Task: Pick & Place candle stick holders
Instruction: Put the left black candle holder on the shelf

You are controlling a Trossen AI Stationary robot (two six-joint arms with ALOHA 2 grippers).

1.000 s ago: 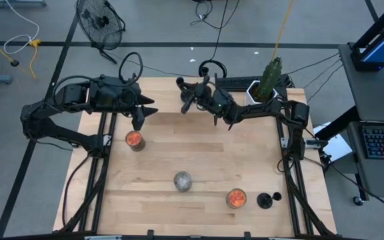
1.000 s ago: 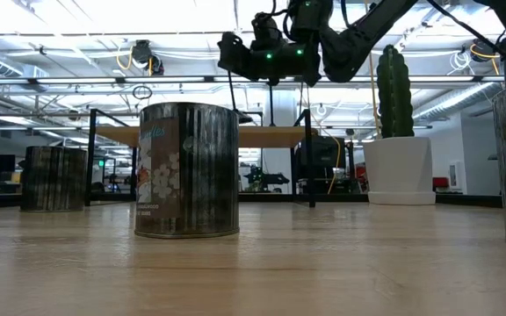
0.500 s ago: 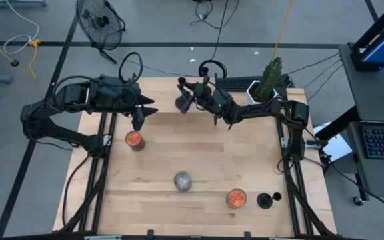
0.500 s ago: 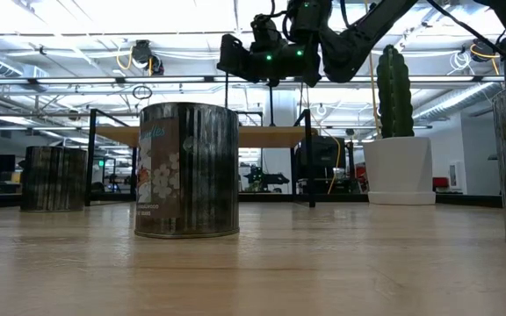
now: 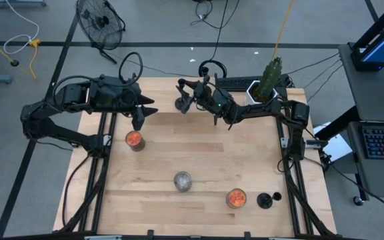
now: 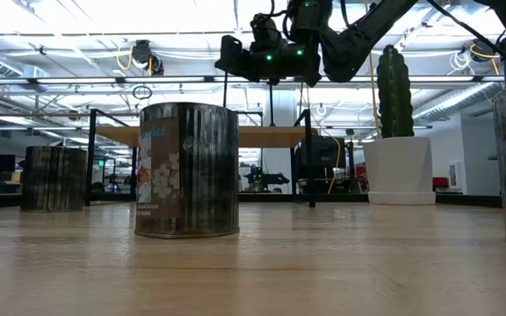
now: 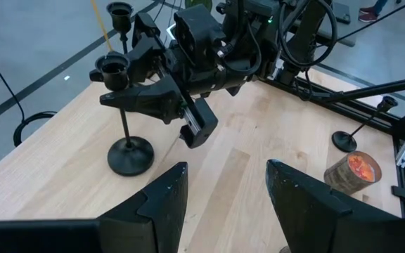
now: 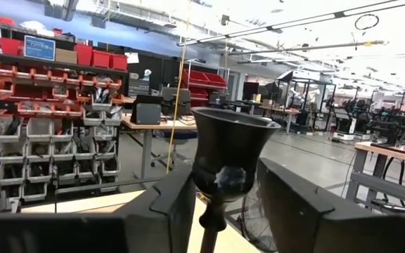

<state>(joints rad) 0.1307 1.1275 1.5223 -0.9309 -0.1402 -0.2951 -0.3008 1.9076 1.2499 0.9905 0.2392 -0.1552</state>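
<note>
A candle stick holder [image 7: 121,116] is stood upright on the bench [image 5: 199,160] for release, flanked by the right claw [image 7: 157,88], fingers parted

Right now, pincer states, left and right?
Left pincer: open, empty, above the table.
Right pincer: open around the stem of a candle stick holder standing at the table's far edge, no grip.

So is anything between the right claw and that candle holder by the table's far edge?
No, nothing visible. The holder has its stem right between the right gripper's open fingers, and its base sits on the table.
</note>
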